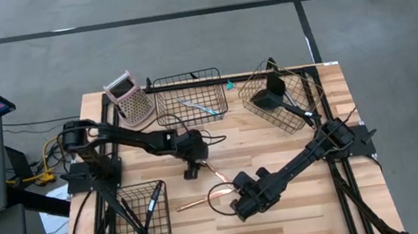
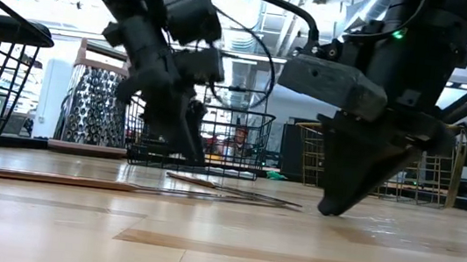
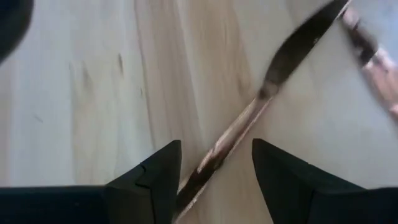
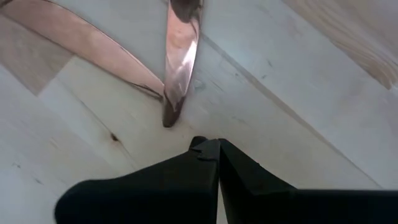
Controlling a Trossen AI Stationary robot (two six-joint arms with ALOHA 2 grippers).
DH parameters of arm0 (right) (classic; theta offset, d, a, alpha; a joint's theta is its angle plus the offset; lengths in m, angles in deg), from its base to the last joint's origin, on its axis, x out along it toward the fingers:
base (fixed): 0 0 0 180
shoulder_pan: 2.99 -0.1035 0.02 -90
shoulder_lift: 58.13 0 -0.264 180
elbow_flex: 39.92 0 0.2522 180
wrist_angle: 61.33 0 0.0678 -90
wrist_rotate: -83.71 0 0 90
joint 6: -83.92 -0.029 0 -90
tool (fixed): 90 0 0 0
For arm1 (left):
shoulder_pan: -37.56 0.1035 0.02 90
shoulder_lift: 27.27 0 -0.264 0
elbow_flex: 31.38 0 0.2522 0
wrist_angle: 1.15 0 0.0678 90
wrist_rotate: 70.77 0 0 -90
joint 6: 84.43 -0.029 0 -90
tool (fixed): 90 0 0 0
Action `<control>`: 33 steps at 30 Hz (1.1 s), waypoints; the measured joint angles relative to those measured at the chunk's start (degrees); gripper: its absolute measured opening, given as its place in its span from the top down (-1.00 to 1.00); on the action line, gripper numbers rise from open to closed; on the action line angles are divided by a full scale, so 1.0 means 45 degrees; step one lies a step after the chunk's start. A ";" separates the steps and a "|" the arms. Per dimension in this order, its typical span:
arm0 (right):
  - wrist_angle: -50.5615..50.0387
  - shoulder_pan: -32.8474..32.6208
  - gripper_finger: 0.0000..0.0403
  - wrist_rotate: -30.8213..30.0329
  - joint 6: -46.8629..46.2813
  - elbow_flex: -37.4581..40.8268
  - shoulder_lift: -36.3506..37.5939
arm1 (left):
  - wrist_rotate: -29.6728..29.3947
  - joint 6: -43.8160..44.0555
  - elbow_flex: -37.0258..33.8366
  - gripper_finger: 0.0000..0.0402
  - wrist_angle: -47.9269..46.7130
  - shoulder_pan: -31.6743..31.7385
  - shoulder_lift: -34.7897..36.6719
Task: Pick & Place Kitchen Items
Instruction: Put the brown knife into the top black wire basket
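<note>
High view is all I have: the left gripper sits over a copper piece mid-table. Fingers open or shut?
Observer: Open. In its wrist view the left gripper straddles the copper utensil, one finger on each side, handle not yet pinched.
Operator: And the right one?
Observer: The right gripper is shut on nothing. Its tip points at the end of a copper piece, just short of it.
Operator: Height?
Observer: Low view shows its tip down at the table.

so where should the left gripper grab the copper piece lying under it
Probably on the slim handle, coming straight down from above. The copper piece lies flat on the table, and its narrow handle already runs between the open fingers of the left gripper. The wider blade end looks harder to pinch; closing across the handle's width seems safest.
</note>
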 joint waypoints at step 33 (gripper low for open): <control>0.2862 -0.0128 1.00 0.0004 0.3863 0.0005 0.0971 | 0.0657 -0.0250 0.0000 0.08 -0.1062 0.0248 0.2737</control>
